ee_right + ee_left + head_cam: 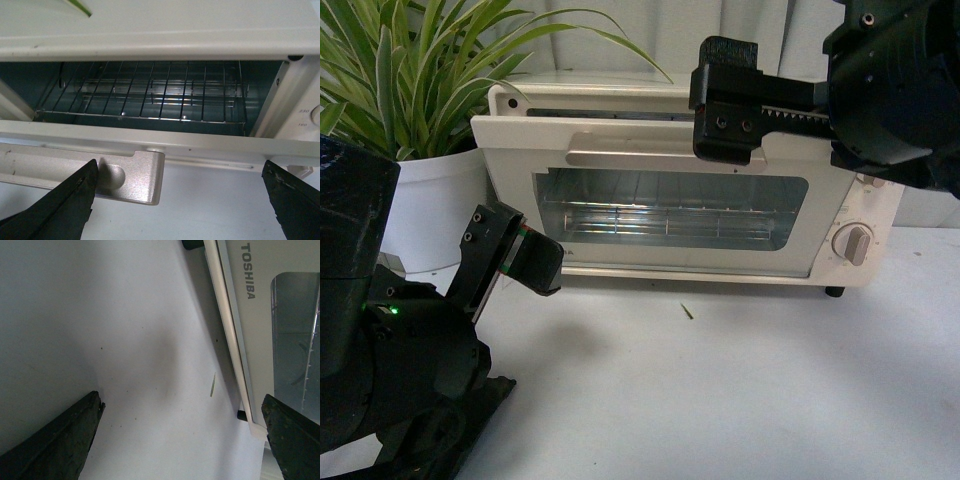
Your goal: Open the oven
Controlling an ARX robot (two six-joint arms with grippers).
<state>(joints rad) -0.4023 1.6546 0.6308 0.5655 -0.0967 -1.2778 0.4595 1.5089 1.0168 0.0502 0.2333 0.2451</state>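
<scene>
Right pincer (179, 170) gaping wide, holding nothing, bracketing handle (125, 175) end; oven (150, 30) standing ajar; pulling downward steadily seeming best.

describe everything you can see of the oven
The oven is a cream-white boxy toaster oven standing on the white table on small black feet, beside a potted plant. Its glass-window door, marked TOSHIBA, is tipped open a little at the top, showing the wire rack. The open right gripper straddles the end of the pale bar handle. Two round knobs show at the right.
</scene>
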